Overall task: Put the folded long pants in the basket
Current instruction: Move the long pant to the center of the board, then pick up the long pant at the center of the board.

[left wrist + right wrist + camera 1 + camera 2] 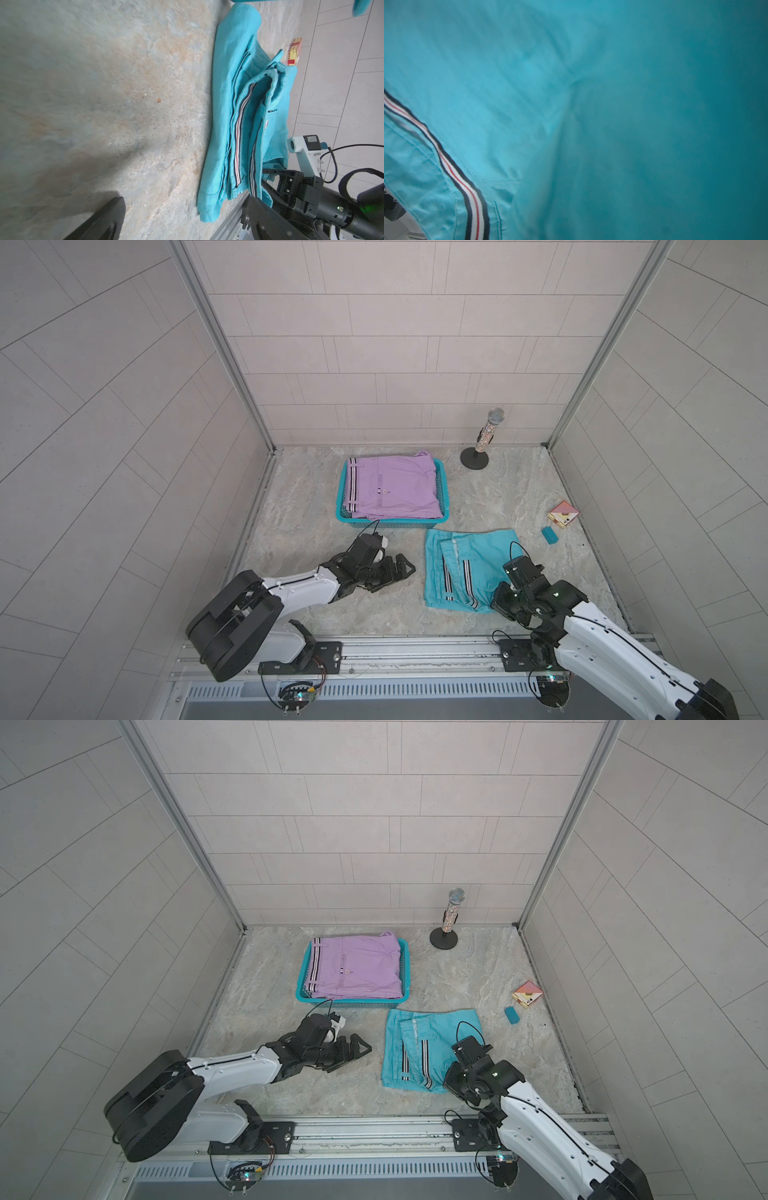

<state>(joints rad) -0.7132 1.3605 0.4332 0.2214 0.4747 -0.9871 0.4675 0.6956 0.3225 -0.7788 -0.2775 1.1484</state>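
top views: microphone (490,431), small box (563,514), teal block (549,536) near blue pants (465,564).

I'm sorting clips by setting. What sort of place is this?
Probably a staged robot test cell, not a real room: tile-print wall panels held in metal corner posts, a stone-look tabletop, and a mounting rail along its front edge.
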